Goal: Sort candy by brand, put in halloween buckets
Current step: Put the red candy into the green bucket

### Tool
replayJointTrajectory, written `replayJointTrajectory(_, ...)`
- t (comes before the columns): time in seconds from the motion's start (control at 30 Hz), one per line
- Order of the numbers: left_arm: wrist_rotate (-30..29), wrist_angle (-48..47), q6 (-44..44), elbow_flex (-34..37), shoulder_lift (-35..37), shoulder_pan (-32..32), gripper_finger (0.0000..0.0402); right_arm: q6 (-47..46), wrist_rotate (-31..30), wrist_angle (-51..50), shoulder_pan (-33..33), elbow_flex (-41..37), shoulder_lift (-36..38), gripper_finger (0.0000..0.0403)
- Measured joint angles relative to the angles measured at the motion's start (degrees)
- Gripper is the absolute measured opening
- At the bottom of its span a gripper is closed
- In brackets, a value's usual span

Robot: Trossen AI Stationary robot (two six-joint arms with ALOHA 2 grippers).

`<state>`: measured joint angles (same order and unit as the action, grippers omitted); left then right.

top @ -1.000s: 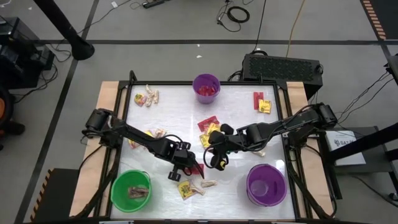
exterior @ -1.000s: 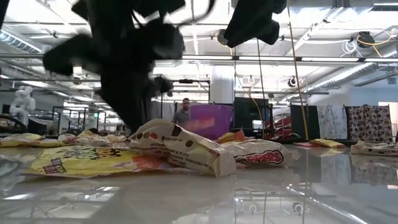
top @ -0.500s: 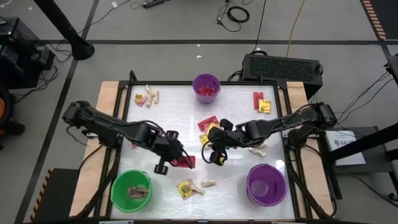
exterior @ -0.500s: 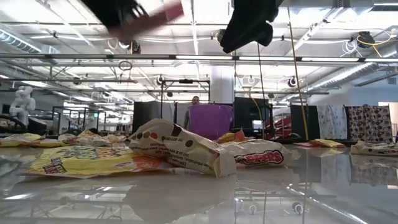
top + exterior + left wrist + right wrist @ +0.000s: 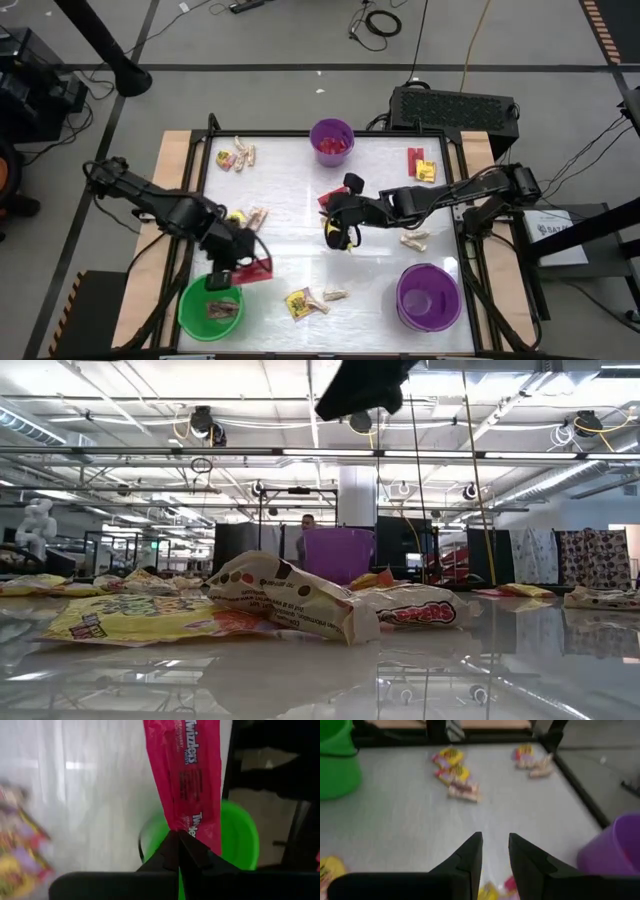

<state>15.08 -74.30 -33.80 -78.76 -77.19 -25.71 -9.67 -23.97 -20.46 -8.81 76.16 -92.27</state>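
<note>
My left gripper [image 5: 236, 276] is shut on a flat red packet [image 5: 256, 269] just above the far rim of the green bucket [image 5: 210, 306], which holds some tan sweets. In the left wrist view the packet [image 5: 185, 775] runs out from the fingertips [image 5: 178, 840] over the green bucket [image 5: 240, 835]. My right gripper [image 5: 340, 235] hangs slightly open and empty above the table's middle, next to a small heap of red and yellow packets [image 5: 335, 200]; in its wrist view [image 5: 495, 845] nothing lies between the fingers. One purple bucket [image 5: 331, 142] stands at the far edge, another [image 5: 429, 296] at the near right. My left gripper pinches the red packet by one short end [image 5: 181, 827] between its two fingers. The packet runs on straight ahead of the fingertips. It is lifted clear of the table, partly over the green bucket's rim.
Sweets lie scattered: a yellow packet with tan pieces at the near middle [image 5: 305, 300], tan pieces by the right arm [image 5: 413, 240], a group at the far left [image 5: 236, 156], red and yellow ones at the far right [image 5: 420, 165], some by the left arm [image 5: 250, 217].
My left gripper, shut on the red packet, has risen and carried it from the near middle toward the table's left edge, to the green bucket's rim. My right gripper has gone a little toward the far edge and the left.
</note>
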Motion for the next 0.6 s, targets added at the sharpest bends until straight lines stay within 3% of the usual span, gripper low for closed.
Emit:
replayJointTrajectory(0.3,2.9,-3.7,-13.1,0.0,0.0,-11.8,0.0001,3.7,0.2,4.2,2.7,0.0,0.0,0.0089)
replayJointTrajectory(0.6,3.0,-4.2,-17.4,0.0,0.0,-19.9,0.0001,2.9,0.3,4.3,2.9,0.0,0.0,0.0089)
